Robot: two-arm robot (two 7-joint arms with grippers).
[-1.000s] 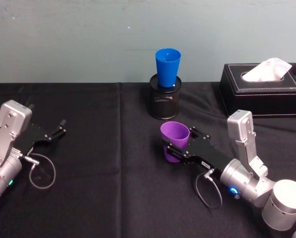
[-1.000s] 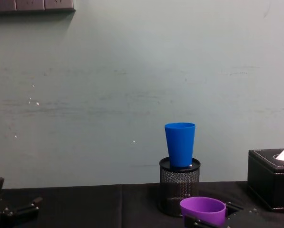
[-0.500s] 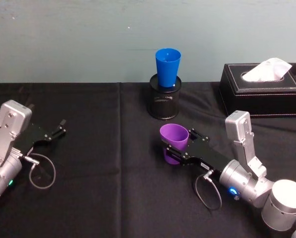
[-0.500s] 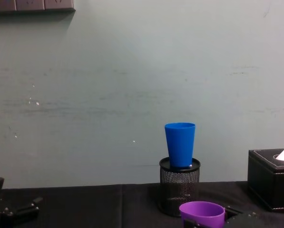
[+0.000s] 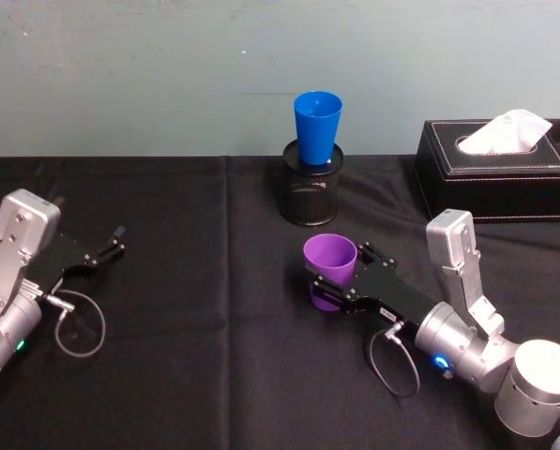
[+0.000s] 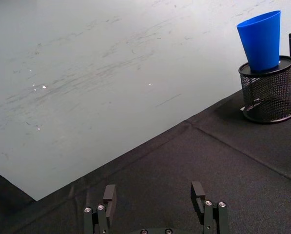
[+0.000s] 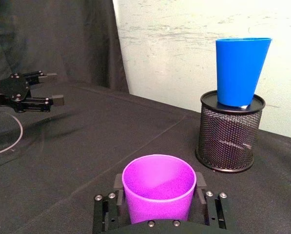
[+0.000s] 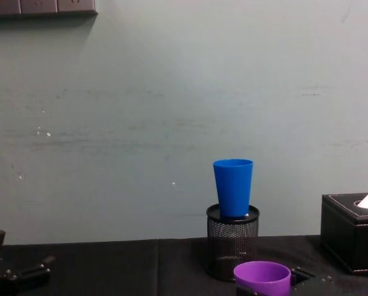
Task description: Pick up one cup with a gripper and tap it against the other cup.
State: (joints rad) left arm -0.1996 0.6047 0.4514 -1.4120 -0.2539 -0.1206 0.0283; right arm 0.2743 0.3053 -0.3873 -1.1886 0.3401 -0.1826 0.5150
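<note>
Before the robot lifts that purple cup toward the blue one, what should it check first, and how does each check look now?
1. Right gripper closed on the purple plastic tumbler: no, it is opening, a finger on each side.
2. Purple tumbler upright: ok.
3. Bright blue plastic tumbler seated steadily on top of the black wire-mesh pen holder: cannot tell; it stands upright with its base on the holder's top.
4. Path from purple tumbler to blue tumbler: ok, only black tablecloth between.
5. Black tissue box clear of the path: ok, off to the right.
6. Left gripper out of the way: ok, open, far left.
</note>
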